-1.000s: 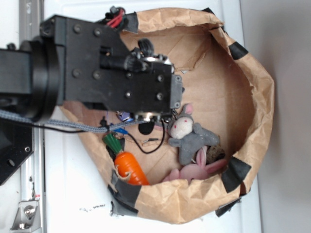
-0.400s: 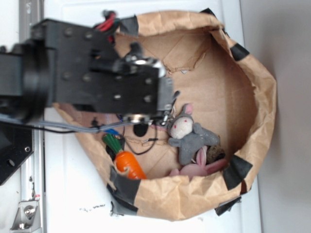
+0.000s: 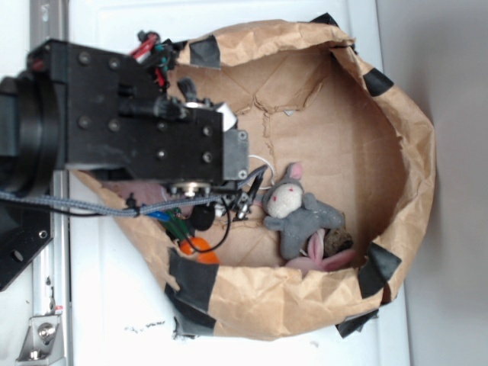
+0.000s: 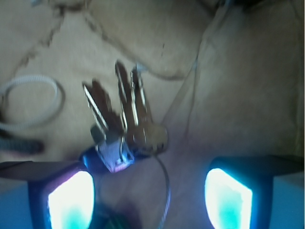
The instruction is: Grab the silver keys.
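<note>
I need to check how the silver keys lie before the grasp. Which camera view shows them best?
The wrist view. There the silver keys lie fanned out on the brown paper, between and just ahead of the open gripper. In the exterior view the arm hides most of them; only a small dark glint shows beside the grey bunny.

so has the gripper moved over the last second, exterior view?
Yes. The gripper has shifted toward the image left, opening a gap from the grey bunny, which has stayed put in the paper bag. The bag's rim now covers more of the carrot.
</note>
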Motion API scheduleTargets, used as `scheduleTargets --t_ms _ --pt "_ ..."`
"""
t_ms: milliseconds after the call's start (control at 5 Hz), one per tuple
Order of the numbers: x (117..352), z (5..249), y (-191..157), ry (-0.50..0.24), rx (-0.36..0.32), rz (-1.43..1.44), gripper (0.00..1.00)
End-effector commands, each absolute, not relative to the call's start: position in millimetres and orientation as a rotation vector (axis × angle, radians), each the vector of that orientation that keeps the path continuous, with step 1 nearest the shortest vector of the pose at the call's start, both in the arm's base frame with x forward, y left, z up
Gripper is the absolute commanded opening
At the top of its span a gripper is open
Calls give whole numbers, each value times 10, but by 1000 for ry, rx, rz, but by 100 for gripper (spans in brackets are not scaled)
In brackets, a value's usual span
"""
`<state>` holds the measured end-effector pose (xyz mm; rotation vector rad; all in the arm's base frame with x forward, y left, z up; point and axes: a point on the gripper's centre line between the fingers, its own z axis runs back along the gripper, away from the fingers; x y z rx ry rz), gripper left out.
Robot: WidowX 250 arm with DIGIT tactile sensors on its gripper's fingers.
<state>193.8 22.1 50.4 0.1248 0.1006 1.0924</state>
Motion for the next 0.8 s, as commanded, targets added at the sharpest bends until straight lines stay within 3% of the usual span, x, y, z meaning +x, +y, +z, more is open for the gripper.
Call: scheduleTargets --t_ms 0,600 --pt "1850 557 311 71 81 1097 100" --pt "1876 300 218 60 113 1075 100"
